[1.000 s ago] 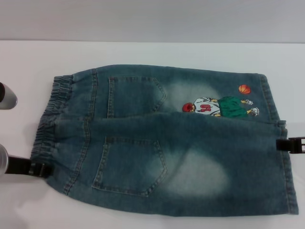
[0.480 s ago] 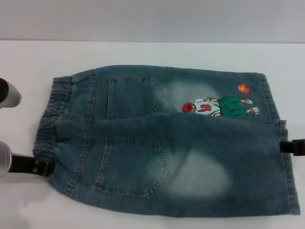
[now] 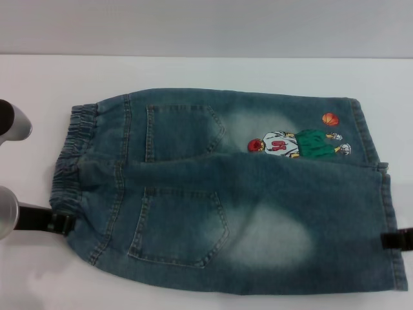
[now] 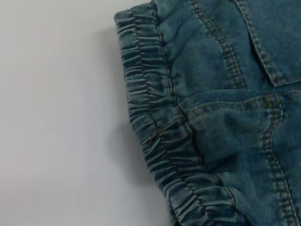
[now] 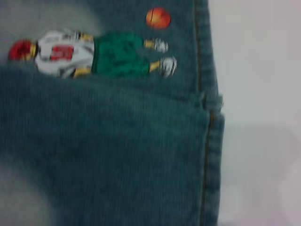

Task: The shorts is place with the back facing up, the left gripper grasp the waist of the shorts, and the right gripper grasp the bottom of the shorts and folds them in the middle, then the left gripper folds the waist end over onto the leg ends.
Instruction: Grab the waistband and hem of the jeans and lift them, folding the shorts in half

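Observation:
The blue denim shorts lie flat on the white table, back pockets up. The ruffled waist is at the left and runs down the middle of the left wrist view. The bottom of the shorts, the straight leg hems, is at the right; the right wrist view shows the hem beside the cartoon print. My left gripper is low at the near corner of the waist, touching its edge. My right gripper is at the near leg's hem, by the picture's right edge.
Bare white table surrounds the shorts on the far side and to the left. Silver parts of the left arm stand at the left edge. A grey wall rises behind the table.
The left gripper has slid right to the waist's near corner. The right gripper has moved along the hem toward the near side. The shorts have barely shifted.

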You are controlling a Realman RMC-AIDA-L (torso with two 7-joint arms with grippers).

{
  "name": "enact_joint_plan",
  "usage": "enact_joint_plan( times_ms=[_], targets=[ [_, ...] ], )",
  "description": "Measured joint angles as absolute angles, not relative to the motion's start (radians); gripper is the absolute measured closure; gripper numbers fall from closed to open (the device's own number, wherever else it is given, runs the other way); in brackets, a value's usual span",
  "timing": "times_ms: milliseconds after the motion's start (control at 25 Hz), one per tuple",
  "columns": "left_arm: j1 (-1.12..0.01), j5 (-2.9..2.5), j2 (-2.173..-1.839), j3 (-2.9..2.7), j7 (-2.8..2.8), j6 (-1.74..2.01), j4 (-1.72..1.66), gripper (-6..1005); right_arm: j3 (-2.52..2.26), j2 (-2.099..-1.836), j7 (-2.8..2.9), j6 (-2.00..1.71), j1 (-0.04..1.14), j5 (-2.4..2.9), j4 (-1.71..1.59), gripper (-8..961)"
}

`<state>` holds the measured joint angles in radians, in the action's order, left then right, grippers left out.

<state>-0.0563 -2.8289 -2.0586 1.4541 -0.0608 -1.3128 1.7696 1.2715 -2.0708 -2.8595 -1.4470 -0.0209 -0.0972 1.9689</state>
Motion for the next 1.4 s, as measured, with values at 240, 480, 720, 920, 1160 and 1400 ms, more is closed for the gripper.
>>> enact_joint_plan(
  times_ms=[240, 480, 720, 920, 1160, 1400],
  targets=[
    [-0.066, -2.831, -2.059, 1.453, -0.062, -1.313, 1.766, 679, 1.246, -2.072, -2.854, -1.522, -0.019, -0.093, 1.973, 257],
    [-0.071, -2.832, -2.058, 1.455, -0.069, -1.314, 1.764, 704, 1.226, -2.074, -2.836, -1.544, -0.022, -0.093, 1.966, 259],
    [-0.071, -2.832, -2.057, 1.456, -0.081, -1.315, 1.77, 768, 1.183, -2.074, -2.807, -1.543, -0.02, -0.092, 1.962, 262],
    [-0.072, -2.832, -2.057, 1.456, -0.094, -1.318, 1.771, 810, 1.155, -2.073, -2.79, -1.544, -0.025, -0.092, 1.966, 264],
    [-0.072, -2.832, -2.057, 1.453, -0.095, -1.322, 1.772, 853, 1.137, -2.072, -2.784, -1.54, -0.038, -0.092, 1.966, 266],
    [-0.072, -2.832, -2.057, 1.449, -0.096, -1.322, 1.775, 883, 1.136, -2.072, -2.784, -1.533, -0.039, -0.09, 1.959, 269]
  ],
)
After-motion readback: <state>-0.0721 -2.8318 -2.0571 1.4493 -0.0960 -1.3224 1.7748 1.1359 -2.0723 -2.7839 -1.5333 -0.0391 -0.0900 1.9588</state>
